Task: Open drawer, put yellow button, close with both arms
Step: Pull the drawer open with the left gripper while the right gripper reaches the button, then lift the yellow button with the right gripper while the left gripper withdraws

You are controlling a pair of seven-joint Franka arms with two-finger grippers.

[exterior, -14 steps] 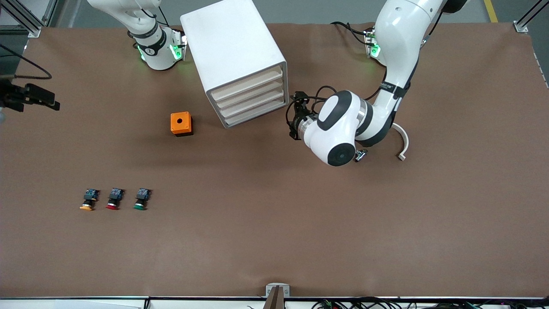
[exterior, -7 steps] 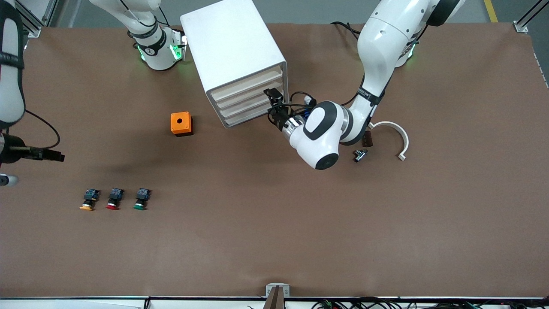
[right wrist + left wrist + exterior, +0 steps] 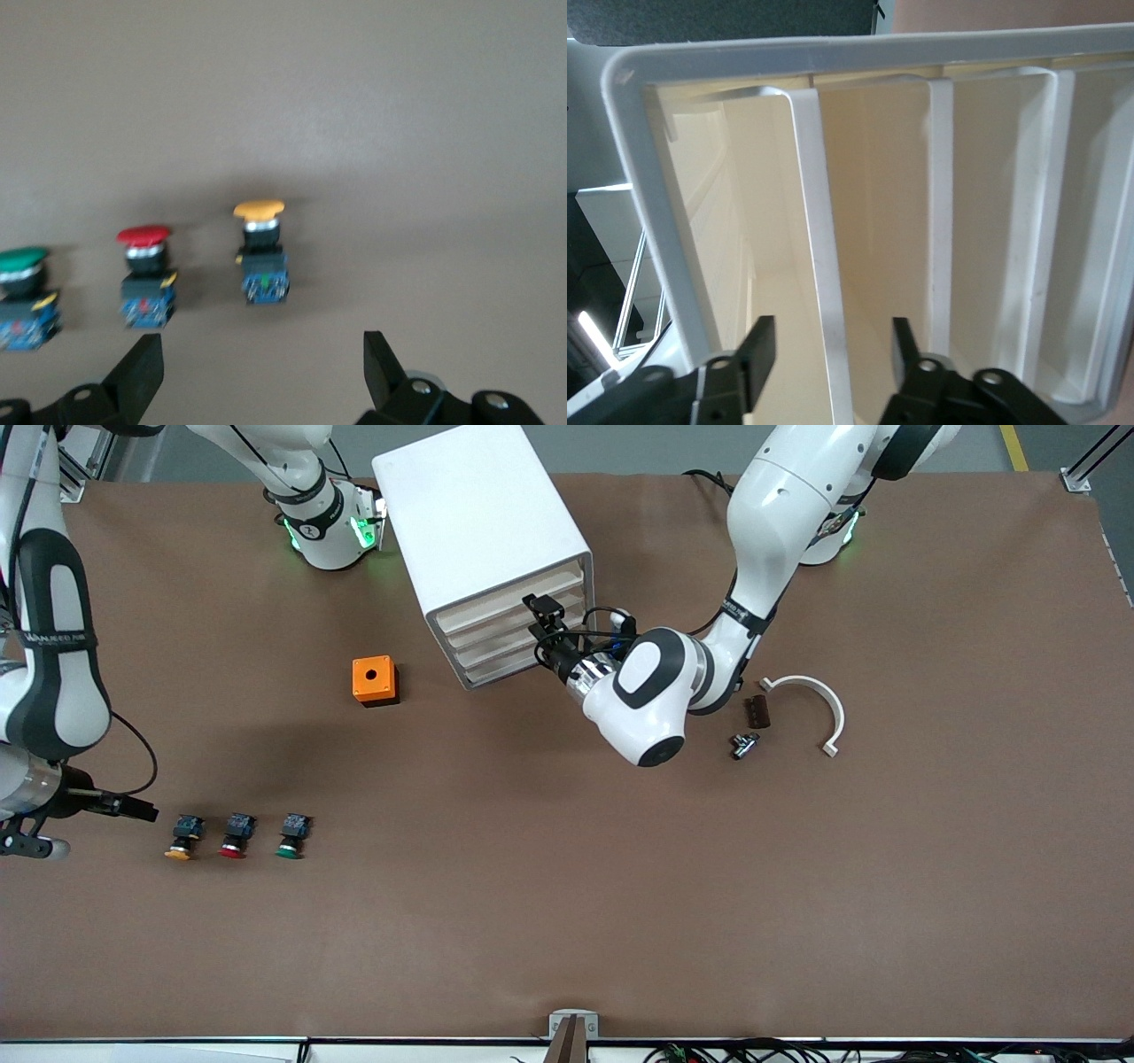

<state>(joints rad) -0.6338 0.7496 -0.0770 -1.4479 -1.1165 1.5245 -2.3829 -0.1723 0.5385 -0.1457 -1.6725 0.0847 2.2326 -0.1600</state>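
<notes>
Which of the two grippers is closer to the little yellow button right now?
The right gripper: it hangs open beside the yellow button, at the right arm's end of the table. The left gripper is open at the front of the white cabinet.

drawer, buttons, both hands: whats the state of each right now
drawer: shut, flush with the three below it
yellow button: on the table, untouched
left hand: open, fingers either side of a drawer front's edge
right hand: open, beside the yellow button at the right arm's end
</notes>
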